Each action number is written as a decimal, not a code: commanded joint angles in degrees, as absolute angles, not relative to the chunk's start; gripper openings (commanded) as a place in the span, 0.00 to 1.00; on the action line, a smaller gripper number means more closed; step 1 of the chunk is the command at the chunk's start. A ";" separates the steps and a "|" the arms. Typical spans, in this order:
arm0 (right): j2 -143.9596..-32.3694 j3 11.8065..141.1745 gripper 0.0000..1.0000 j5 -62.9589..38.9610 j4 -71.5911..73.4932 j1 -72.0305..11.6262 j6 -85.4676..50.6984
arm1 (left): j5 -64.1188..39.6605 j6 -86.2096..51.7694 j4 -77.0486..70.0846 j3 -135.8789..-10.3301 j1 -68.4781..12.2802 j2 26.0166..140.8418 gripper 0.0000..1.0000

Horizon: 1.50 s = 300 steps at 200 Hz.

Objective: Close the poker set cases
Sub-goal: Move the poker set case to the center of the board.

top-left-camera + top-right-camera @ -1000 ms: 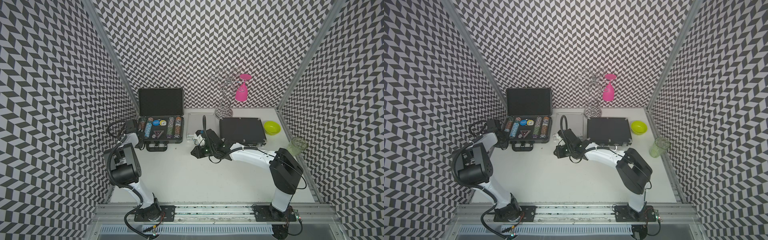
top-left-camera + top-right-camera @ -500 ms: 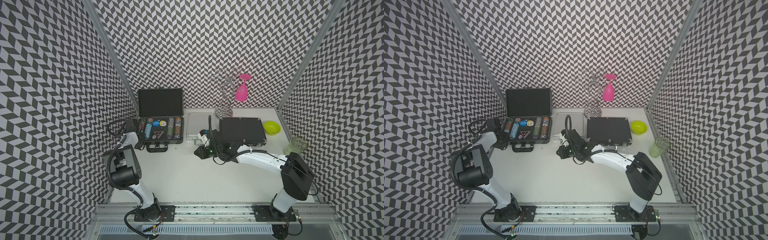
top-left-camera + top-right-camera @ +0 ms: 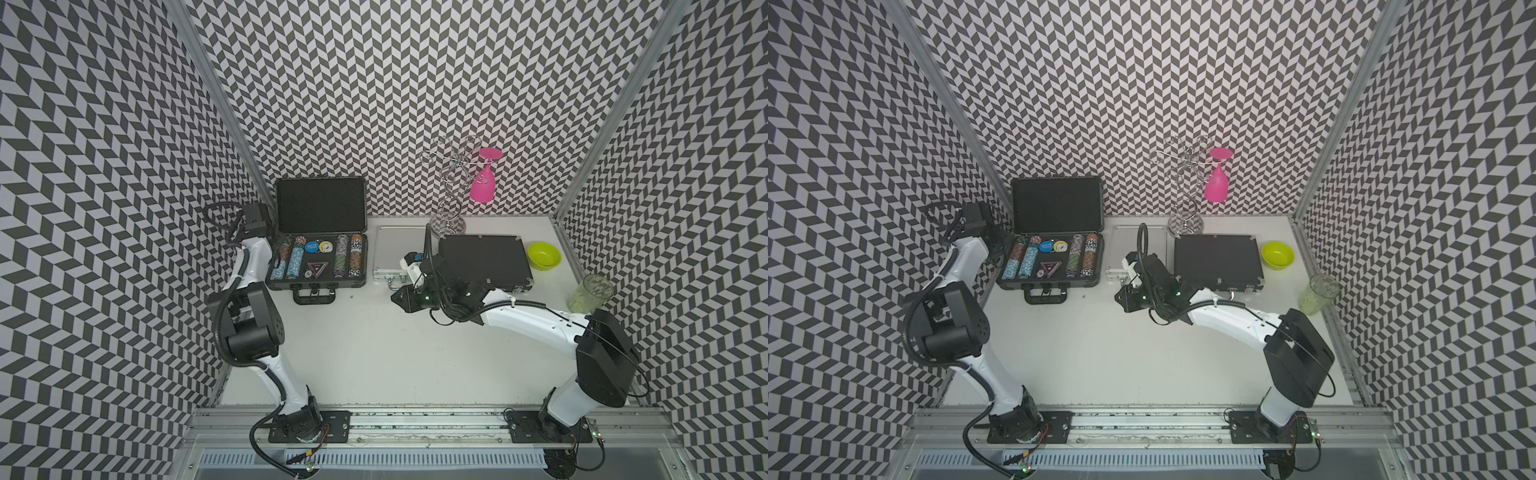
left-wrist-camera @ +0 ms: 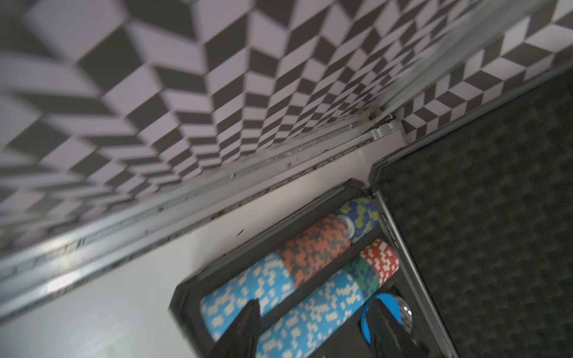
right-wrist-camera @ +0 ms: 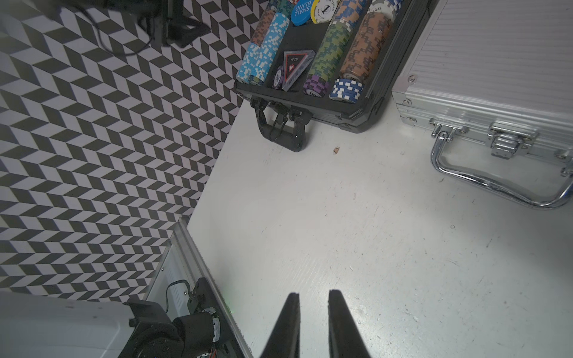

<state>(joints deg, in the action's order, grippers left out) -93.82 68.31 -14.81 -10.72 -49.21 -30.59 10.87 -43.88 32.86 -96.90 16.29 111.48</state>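
You have one case left to shut, by the look of it: the open black case (image 3: 316,284) sits at the back left of the table (image 3: 374,353) with its lid (image 3: 320,205) standing upright against the rear wall (image 3: 374,104) and its chip rows (image 3: 318,259) exposed. The silver case (image 3: 392,249) just beside it and the second black case (image 3: 484,259) further right both lie flat with their lids down. Your left gripper (image 4: 313,305) hangs over the left end of the chips near the hinge corner, its fingers (image 4: 248,322) apart with nothing between them. I judge the step in hand to be reaching for that lid, so you need to get onto its free top edge, tip it forward and lower it over the chips without trapping a finger between lid and base. Your right gripper (image 5: 313,293) hovers over bare table in front of the silver case, fingers nearly together with only a slim gap, holding nothing. In both top views the left gripper is hard to pick out against its dark wrist and the patterned wall, and the left wrist view is smeared and cuts the fingers off. Your right arm (image 3: 532,320) covers part of the second black case's front edge, so you cannot tell whether it is latched, but the silver case's latch (image 5: 508,139) looks snapped home
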 commanded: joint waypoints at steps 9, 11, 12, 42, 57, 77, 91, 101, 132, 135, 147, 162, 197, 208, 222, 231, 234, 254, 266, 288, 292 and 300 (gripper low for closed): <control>-93.36 67.14 0.19 -14.85 -7.72 -49.05 -28.85 | 14.52 -29.33 34.14 -113.45 14.53 124.82 0.58; -93.28 67.10 0.19 -14.92 -7.73 -49.11 -28.83 | 14.81 -28.73 34.33 -114.47 14.58 125.47 0.58; -93.31 67.08 0.19 -14.93 -7.73 -49.12 -28.79 | 14.88 -28.06 34.39 -115.11 14.58 125.88 0.58; -92.91 66.43 0.19 -16.93 -7.16 -49.13 -28.74 | 9.06 -24.78 26.50 -117.06 17.11 129.34 0.56; -92.21 65.57 0.19 -17.50 -6.64 -49.22 -28.65 | 10.25 -18.20 23.54 -119.38 16.08 131.09 0.56; -91.11 64.16 0.19 -17.51 -6.07 -49.31 -28.65 | 17.49 -8.26 18.68 -119.89 13.10 131.81 0.57; -90.75 64.00 0.19 -17.70 -6.85 -49.31 -28.65 | 17.48 -5.98 16.44 -120.66 12.72 132.77 0.57; -90.14 63.52 0.19 -17.93 -6.76 -49.30 -28.78 | 15.51 -5.98 15.88 -121.41 12.89 134.05 0.57; -88.92 63.02 0.19 -18.04 -7.85 -49.31 -28.65 | 19.18 -5.37 14.61 -123.13 11.96 138.15 0.53; -88.85 62.91 0.19 -18.02 -8.01 -49.31 -28.65 | 19.34 -5.36 14.46 -123.29 12.01 138.46 0.52; -88.41 62.46 0.19 -17.63 -8.40 -49.26 -28.57 | 18.64 -5.38 13.73 -124.22 12.52 139.39 0.51; -88.33 62.47 0.19 -17.23 -9.11 -49.27 -28.39 | 18.87 -5.87 13.39 -125.19 13.16 140.05 0.51; -89.93 62.93 0.19 -17.40 -9.68 -49.26 -28.30 | 19.70 -7.32 12.93 -125.07 14.96 140.57 0.52; -90.47 62.76 0.19 -17.48 -9.45 -49.24 -28.44 | 20.74 -7.92 12.99 -124.87 15.47 140.80 0.53; -91.31 62.89 0.19 -17.49 -9.49 -49.26 -28.46 | 18.16 -7.57 11.11 -123.69 16.13 141.07 0.53; -91.73 63.01 0.19 -17.49 -9.54 -49.24 -28.55 | 16.59 -7.89 11.22 -124.48 16.54 141.97 0.53; -91.87 63.08 0.19 -17.56 -9.57 -49.28 -28.56 | 15.55 -7.98 11.17 -124.76 16.72 142.35 0.52; -93.08 63.60 0.19 -17.58 -9.82 -49.23 -28.46 | 8.58 -8.28 10.38 -126.18 17.66 144.27 0.51; -94.03 64.51 0.19 -17.66 -10.49 -49.28 -28.37 | 7.55 -8.08 10.28 -126.99 17.86 145.37 0.51; -95.42 65.52 0.19 -18.36 -10.82 -49.31 -28.40 | 4.71 -10.13 10.04 -128.75 19.08 147.13 0.51; -95.60 65.64 0.19 -18.52 -10.83 -49.31 -28.55 | 4.54 -10.60 10.05 -129.04 19.30 147.40 0.50; -95.96 65.82 0.19 -18.66 -10.98 -49.30 -28.65 | 3.50 -11.35 9.71 -129.36 19.95 147.78 0.46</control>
